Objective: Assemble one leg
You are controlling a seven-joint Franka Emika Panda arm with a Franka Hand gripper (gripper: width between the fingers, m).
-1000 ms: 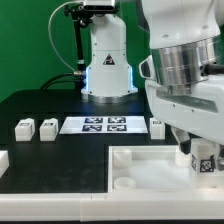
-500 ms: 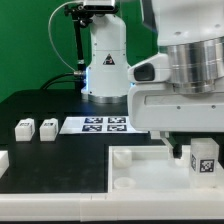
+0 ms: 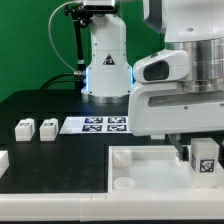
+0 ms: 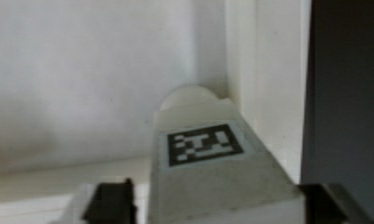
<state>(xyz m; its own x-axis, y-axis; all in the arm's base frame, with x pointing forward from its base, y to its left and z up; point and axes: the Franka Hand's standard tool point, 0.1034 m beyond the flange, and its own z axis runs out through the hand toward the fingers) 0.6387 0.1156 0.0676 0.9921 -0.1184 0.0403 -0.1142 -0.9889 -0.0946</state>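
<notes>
A white robot arm's two-finger gripper is closing on a small white plastic block-like leg bearing a black-and-white square tag, over the large white square tray near its far corner, while two similar tagged legs rest side by side beyond the tray.

The leg between my fingers is white, its tag black-and-white; the table is black.
</notes>
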